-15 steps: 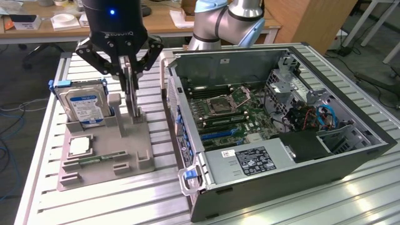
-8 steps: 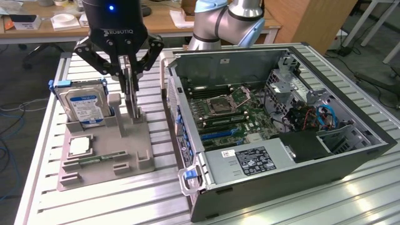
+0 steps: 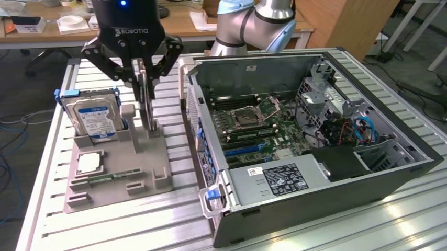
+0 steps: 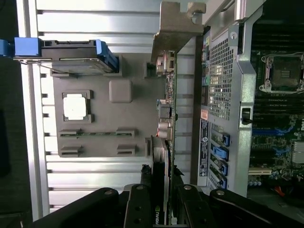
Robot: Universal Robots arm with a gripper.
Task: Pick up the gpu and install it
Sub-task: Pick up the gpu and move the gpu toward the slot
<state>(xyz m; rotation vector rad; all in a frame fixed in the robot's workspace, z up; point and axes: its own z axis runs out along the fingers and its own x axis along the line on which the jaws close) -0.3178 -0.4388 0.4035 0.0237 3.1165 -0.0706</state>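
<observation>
Card, graphics: the graphics card [image 3: 148, 112] stands upright on edge at the slotted post of the grey holder [image 3: 140, 172], on the side nearest the computer case [image 3: 244, 73]. Its silver bracket [image 4: 178, 23] is at the end nearer me. Whether its lower edge is clear of the slot I cannot tell. Hold: my gripper [image 3: 142, 78] comes straight down over the card, jaws pinching its two flat faces near the top edge, one finger on each side. Step in hand, by my judgement: lifting it out of the holder. A pull straight up along the card's own plane suits this, with no twist, since a tilt could bind it in the post or flex the board. Neighbours: the hard drive [image 3: 94, 117] stands in its blue cradle just beside, on the exterior view's left. The processor [image 3: 91, 163] lies flat and the memory stick [image 3: 104, 178] stands on edge lower on the holder. The case wall is close on the other side, so the bracket needs watching there. Destination: blue slots [image 3: 244, 148] on the motherboard [image 3: 258, 130] lie open inside the case.
</observation>
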